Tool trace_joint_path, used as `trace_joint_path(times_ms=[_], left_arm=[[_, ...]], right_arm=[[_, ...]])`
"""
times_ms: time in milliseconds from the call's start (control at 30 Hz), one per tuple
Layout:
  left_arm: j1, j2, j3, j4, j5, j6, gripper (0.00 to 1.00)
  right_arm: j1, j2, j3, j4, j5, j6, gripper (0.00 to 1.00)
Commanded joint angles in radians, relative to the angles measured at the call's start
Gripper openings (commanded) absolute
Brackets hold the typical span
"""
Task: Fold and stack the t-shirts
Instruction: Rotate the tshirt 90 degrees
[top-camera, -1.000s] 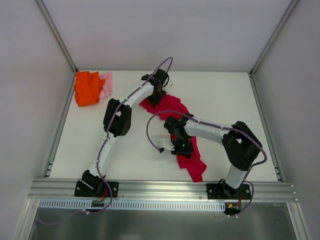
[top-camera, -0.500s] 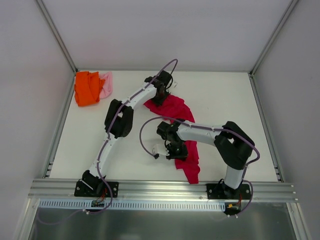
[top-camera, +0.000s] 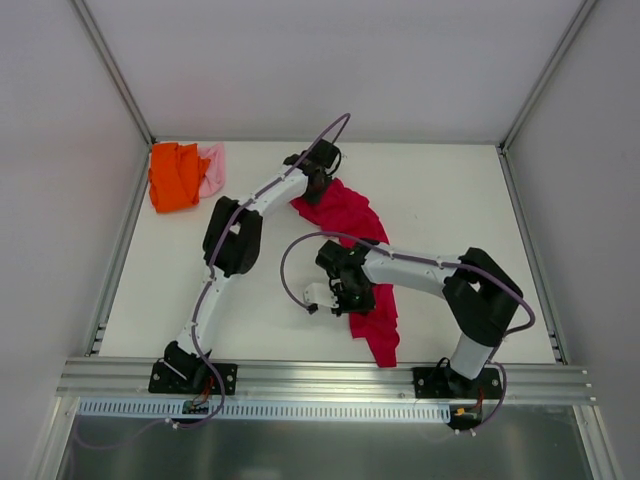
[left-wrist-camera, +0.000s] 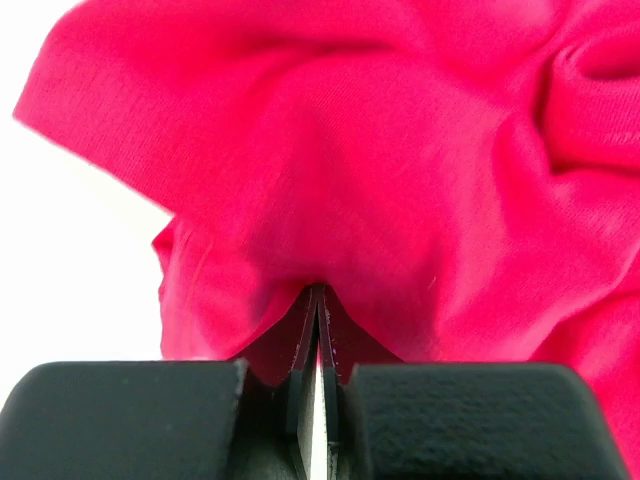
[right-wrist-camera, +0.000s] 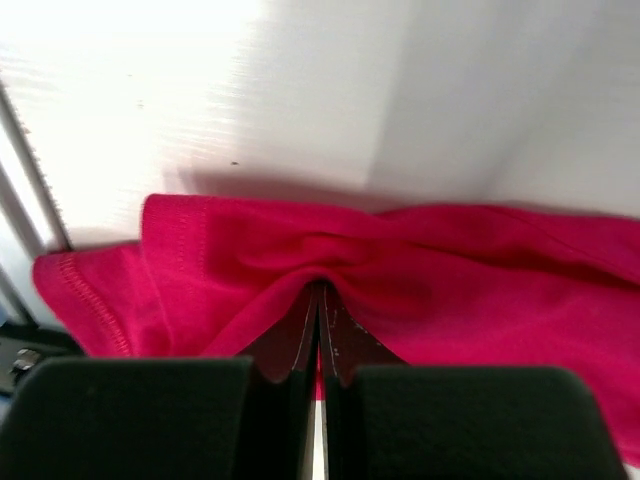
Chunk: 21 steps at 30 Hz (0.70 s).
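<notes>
Top external view: the crimson-red t-shirt (top-camera: 352, 216) lies crumpled in a long strip on the white table (top-camera: 450, 200), running from the centre of the frame down toward the lower middle. The left gripper (top-camera: 317, 190) sits at the strip's upper end, and the right gripper (top-camera: 358, 303) at its lower part. Both wrist views show the same thing: fingers pressed together with a pinch of red cloth caught between them, the fabric puckering up around the tips. At the upper left of the frame, well apart from the red one, the orange t-shirt (top-camera: 173, 176) lies bunched, with the pale pink t-shirt (top-camera: 213, 170) touching its right side.
</notes>
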Motion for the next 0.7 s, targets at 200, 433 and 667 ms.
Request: trace_joint_path(times_ms=[200,433,667], left_arm=[[0.008,-0.390,-0.101,0.142,-0.131,0.058,0.00],[0.006,-0.739,-0.358,0.178,-0.113,0.049,0.00],[0.008,-1.083,-0.743,0.274,-0.013,0.087,0.00]], right_arm=[[-0.102,-0.197,-0.069,0.180,0.131,0.003,0.01],[-0.174,-0.199,-0.087,0.200,0.196,-0.021,0.01],[-0.196,-0.091,-0.083,0.131,0.053,-0.014,0.01]])
